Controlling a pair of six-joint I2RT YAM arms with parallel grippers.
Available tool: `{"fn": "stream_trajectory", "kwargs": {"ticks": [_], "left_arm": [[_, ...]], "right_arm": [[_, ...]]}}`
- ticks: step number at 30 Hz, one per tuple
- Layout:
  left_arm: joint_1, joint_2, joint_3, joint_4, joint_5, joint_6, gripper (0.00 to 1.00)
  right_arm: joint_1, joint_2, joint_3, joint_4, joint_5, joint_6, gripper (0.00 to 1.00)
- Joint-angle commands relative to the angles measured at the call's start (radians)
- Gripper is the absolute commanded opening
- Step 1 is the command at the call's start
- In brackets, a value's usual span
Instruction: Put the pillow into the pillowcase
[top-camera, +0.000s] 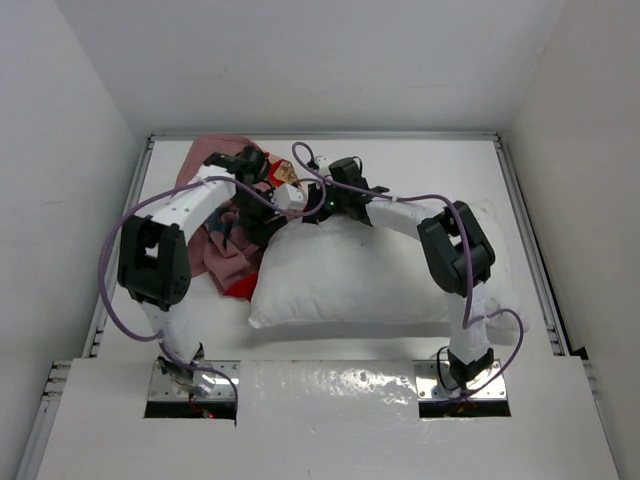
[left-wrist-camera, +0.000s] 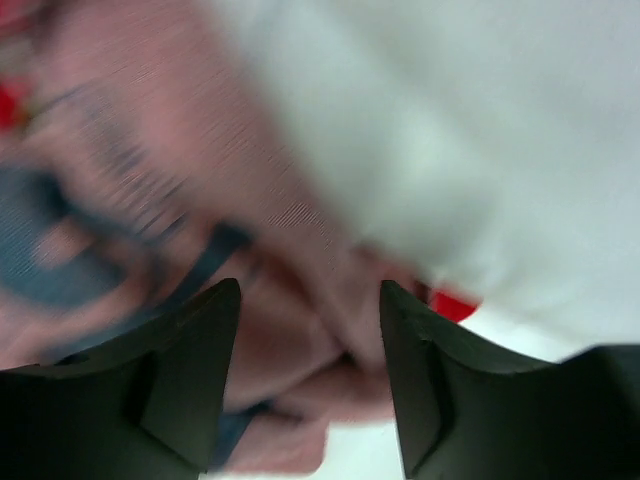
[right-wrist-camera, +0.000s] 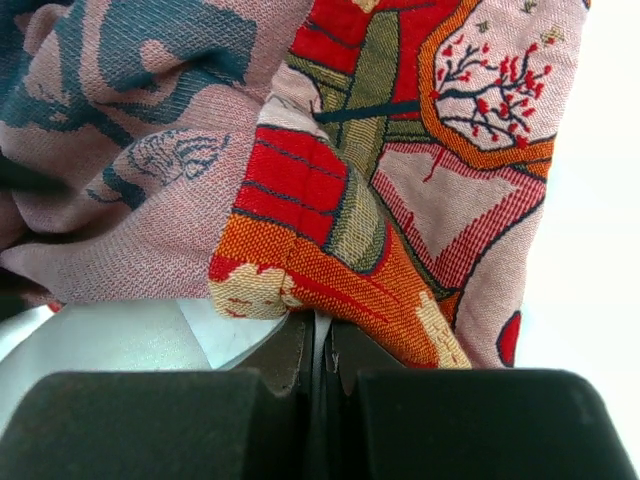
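Note:
The white pillow (top-camera: 350, 272) lies across the middle of the table. The pillowcase (top-camera: 222, 245) is bunched at its back left corner, mostly faded pink with some red print showing. My left gripper (top-camera: 258, 218) hovers over that heap by the pillow's left end. In the blurred left wrist view it (left-wrist-camera: 308, 290) stands open, with pink pillowcase cloth (left-wrist-camera: 150, 170) beyond the fingers and the pillow (left-wrist-camera: 460, 130) to the right. My right gripper (top-camera: 306, 218) reaches in from the right. It (right-wrist-camera: 322, 320) is shut on a pinch of the white pillow's edge.
White walls enclose the table on the left, back and right. Metal rails (top-camera: 525, 220) run along the table's sides. Purple cables (top-camera: 110, 250) loop off both arms. The right arm's elbow (top-camera: 455, 248) hangs over the pillow's right end.

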Motion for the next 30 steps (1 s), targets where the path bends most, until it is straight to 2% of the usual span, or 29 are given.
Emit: {"fn": "stream_trajectory", "kwargs": {"ticks": [1,2,4,5,6,7,8,9,10,12,13,14,17,22,27,30], "left_arm": [[-0.021,0.036,-0.011,0.017,0.055,-0.012,0.54],[-0.021,0.044,-0.011,0.036,0.052,-0.031,0.52],[-0.021,0.054,-0.02,0.101,0.032,-0.06,0.35],[-0.021,0.056,-0.02,0.141,0.006,-0.093,0.25],[-0.021,0.061,-0.017,0.149,-0.003,-0.1,0.08],[-0.018,0.062,0.001,0.148,-0.01,-0.107,0.03],[-0.012,0.055,0.025,0.143,-0.011,-0.121,0.0],[-0.007,0.047,0.026,0.136,-0.008,-0.126,0.0],[-0.004,0.038,0.059,0.129,-0.007,-0.13,0.0],[0.005,0.0,0.094,0.12,-0.002,-0.159,0.0],[0.015,-0.017,0.128,0.125,-0.002,-0.182,0.0],[0.02,-0.051,0.144,0.128,0.01,-0.192,0.0],[0.026,-0.097,0.173,0.109,0.065,-0.193,0.0],[0.025,-0.093,0.174,0.017,0.153,-0.198,0.0],[0.025,-0.097,0.177,-0.019,0.187,-0.196,0.0],[0.025,-0.099,0.203,-0.03,0.217,-0.202,0.0]], "right_arm": [[-0.012,-0.048,-0.014,-0.024,0.037,-0.029,0.0],[-0.012,-0.049,-0.007,-0.024,0.027,-0.032,0.0],[-0.01,-0.056,0.006,-0.038,0.013,-0.043,0.02],[-0.012,-0.059,0.012,-0.05,0.005,-0.056,0.08],[-0.012,-0.063,0.022,-0.072,0.002,-0.073,0.27],[-0.012,-0.078,0.043,-0.126,-0.013,-0.131,0.38],[-0.01,-0.091,0.051,-0.153,-0.022,-0.167,0.59],[-0.012,-0.108,0.055,-0.179,-0.032,-0.202,0.65],[-0.013,-0.127,0.048,-0.213,-0.035,-0.263,0.76],[-0.012,-0.206,0.025,-0.239,-0.039,-0.319,0.82],[-0.012,-0.236,-0.007,-0.253,-0.038,-0.361,0.92],[-0.01,-0.296,-0.023,-0.26,-0.041,-0.377,0.99],[-0.007,-0.402,-0.119,-0.218,-0.105,-0.411,0.99],[0.017,-0.474,-0.24,-0.143,-0.203,-0.385,0.99],[0.025,-0.566,-0.306,-0.115,-0.173,-0.385,0.99],[0.056,-0.542,-0.342,-0.116,-0.151,-0.402,0.99]]}}
